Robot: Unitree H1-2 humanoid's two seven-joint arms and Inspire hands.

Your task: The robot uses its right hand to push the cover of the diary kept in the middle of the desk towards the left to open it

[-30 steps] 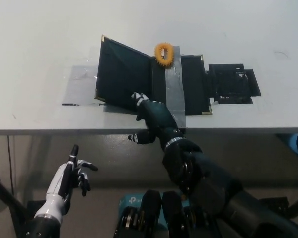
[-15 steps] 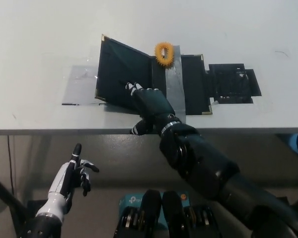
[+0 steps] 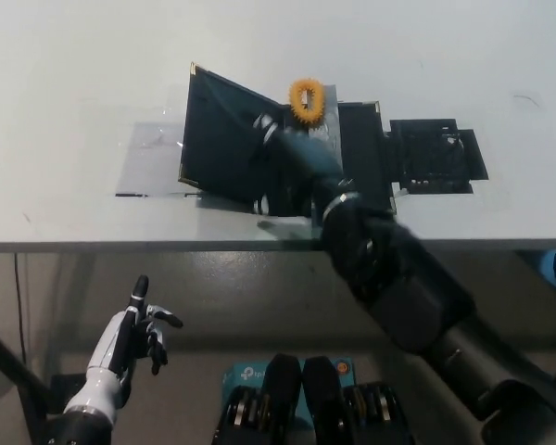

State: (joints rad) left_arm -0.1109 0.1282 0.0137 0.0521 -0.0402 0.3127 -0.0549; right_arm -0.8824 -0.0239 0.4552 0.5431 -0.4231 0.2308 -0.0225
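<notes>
Bench [image 3: 74,93] surface, pale grey and flat, fills the upper half of the head view, its front edge running across just below the middle. On it, roughly at the centre, lies the dark, square-cornered diary with gold corner tips [image 3: 361,158], held down by a strip of grey tape [image 3: 326,190] running front to back. The diary's dark cover [image 3: 222,139] stands partly raised and tilted, hinged at the spine, its free edge lifted toward picture left above a patch of clear tape [image 3: 148,158] on the bench. Right of the diary a black, flat, unfolded cardboard piece [image 3: 435,156] rests on the surface.

The black right arm reaches up from the lower right across the bench edge. The black right robot hand [image 3: 292,158] lies over the diary's spine area, with fingertips [image 3: 262,121] in the air, clear of the raised cover; it grasps nothing, the fingers stretched forward rather than curled.

The white left robot hand [image 3: 134,329] rests below the bench edge at lower left, fingers apart, empty.

A small orange ridged ring [image 3: 306,100] sits at the diary's far edge, just beyond the right robot hand.
</notes>
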